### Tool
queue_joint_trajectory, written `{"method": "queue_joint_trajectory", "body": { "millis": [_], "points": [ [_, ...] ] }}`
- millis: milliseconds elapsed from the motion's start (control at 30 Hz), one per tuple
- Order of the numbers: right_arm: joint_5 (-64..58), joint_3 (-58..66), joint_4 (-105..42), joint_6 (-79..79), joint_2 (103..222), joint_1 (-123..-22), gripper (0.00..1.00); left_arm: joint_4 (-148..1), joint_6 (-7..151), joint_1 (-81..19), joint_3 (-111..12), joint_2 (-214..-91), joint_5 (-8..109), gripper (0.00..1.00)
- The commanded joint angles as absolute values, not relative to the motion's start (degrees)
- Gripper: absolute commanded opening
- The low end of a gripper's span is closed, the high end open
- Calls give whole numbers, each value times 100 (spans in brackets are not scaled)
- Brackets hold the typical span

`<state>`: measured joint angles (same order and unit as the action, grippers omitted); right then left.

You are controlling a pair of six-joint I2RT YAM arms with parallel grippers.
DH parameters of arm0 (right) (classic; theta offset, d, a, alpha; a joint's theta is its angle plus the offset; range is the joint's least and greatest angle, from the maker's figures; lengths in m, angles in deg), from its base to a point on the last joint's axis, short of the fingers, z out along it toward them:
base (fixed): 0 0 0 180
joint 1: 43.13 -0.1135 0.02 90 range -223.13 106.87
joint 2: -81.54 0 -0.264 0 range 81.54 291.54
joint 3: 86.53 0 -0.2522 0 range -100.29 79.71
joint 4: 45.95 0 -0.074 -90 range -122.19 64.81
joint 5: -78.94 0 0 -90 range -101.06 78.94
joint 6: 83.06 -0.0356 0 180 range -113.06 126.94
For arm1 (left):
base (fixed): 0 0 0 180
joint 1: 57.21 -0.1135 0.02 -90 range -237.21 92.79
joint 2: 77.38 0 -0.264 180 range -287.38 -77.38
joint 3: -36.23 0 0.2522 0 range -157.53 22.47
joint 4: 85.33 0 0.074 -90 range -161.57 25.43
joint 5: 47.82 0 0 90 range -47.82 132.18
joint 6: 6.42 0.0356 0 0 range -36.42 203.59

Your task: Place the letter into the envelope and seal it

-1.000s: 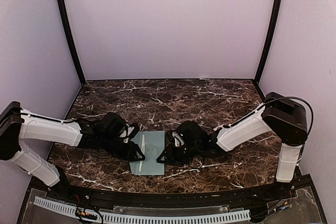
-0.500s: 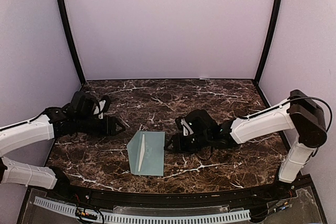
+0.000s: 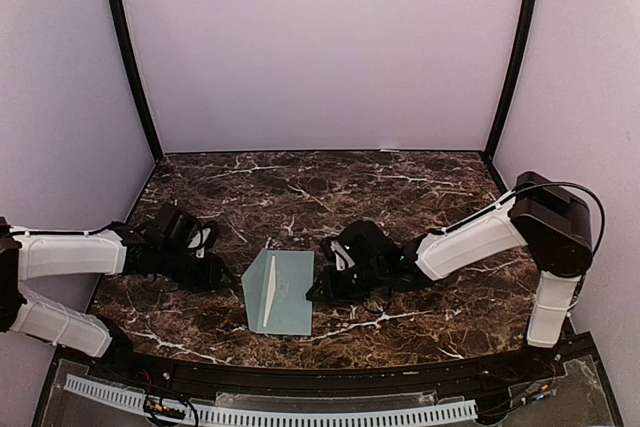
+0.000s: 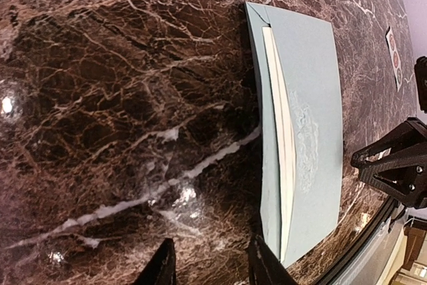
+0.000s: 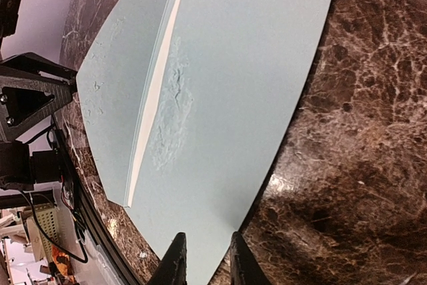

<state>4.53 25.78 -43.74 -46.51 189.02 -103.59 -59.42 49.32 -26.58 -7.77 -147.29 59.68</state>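
Marble table (image 3: pixel 400 182), lilac walls (image 3: pixel 320 47), teal envelope (image 3: pixel 288 297)

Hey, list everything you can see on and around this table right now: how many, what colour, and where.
envelope: one, pale teal, flat on the table near the front middle, flap part raised along its left side
sticker strip: one, white with round stickers, on the table beyond the envelope's right side
table: one, dark brown marble with white veins
walls: three, pale lilac, back and both sides
left hand: one, black, just left of the envelope, fingers apart, empty
right hand: one, black, at the envelope's right edge, fingers slightly apart
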Motion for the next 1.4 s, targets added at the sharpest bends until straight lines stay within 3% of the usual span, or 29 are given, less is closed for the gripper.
{"method": "queue_joint_trajectory", "body": {
  "millis": [0, 567, 1367],
  "points": [
    [590, 2399, -4679, -4739, 19149, -10407, 18, -6511, 4972, -2689, -707, -14984, 6503, 36],
    [706, 2314, -4724, -4834, 19483, -10413, 10, -7557, 4810, -2248, -868, -15642, 7009, 29],
    [759, 2294, -4722, -4843, 19571, -10416, 7, -8162, 4957, -1627, -1409, -16829, 6957, 31]
  ]
}}
